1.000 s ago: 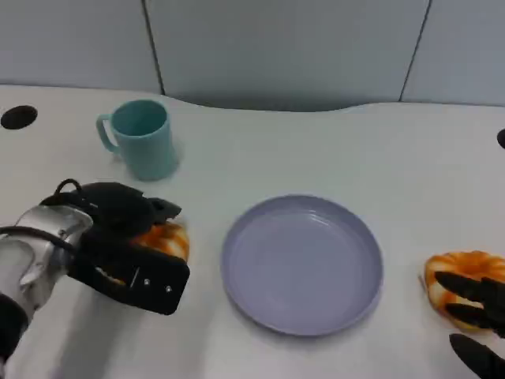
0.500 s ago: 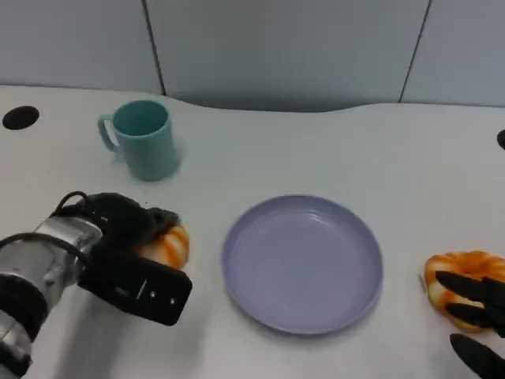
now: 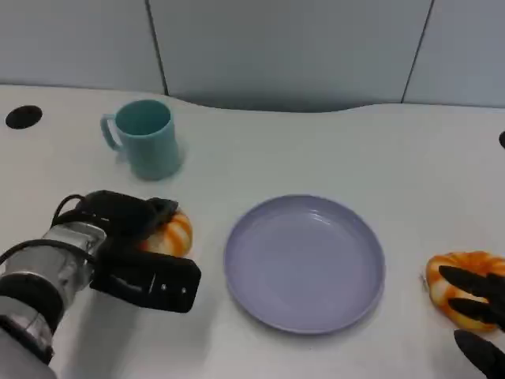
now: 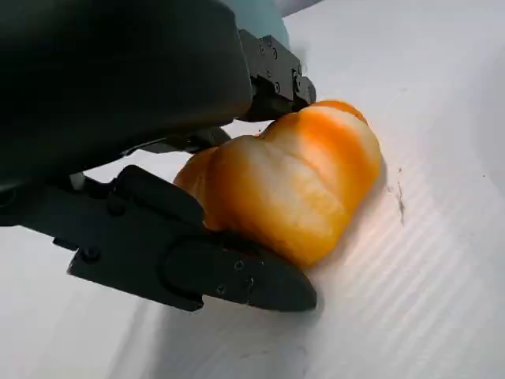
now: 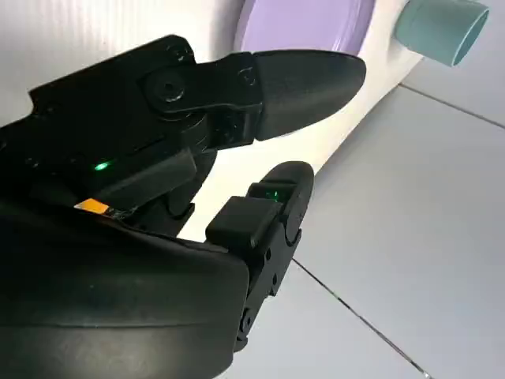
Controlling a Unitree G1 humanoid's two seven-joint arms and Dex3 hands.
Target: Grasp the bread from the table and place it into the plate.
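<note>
- The plate (image 3: 304,264) sits bare in the middle of the desk (image 3: 316,150), so by the look of it the placing part of the task is not yet done.
- The bread (image 3: 169,234) the left hand is working on lies on the desk just to the left of the plate, close to its rim but apart from it. In the left wrist view it looks to be resting on the surface, not lifted (its shadow lies right under it).
- The left hand (image 3: 134,245) is wrapped around this bread: one black finger runs along its near side and another presses on its far side, with the loaf wedged between them. I judge this a grasp that is closing or just closed, with the lift and carry to the plate left to do.
- A second bread (image 3: 461,280) lies at the desk's right edge, well apart from the plate.
- The right hand (image 3: 477,316) rests by that second bread, fingertips lying over its near part. Its fingers look spread apart, not closed around anything (the right wrist view shows them with a gap between).
- A teal mug (image 3: 144,138) stands behind the left hand, clear of the route to the plate.
</note>
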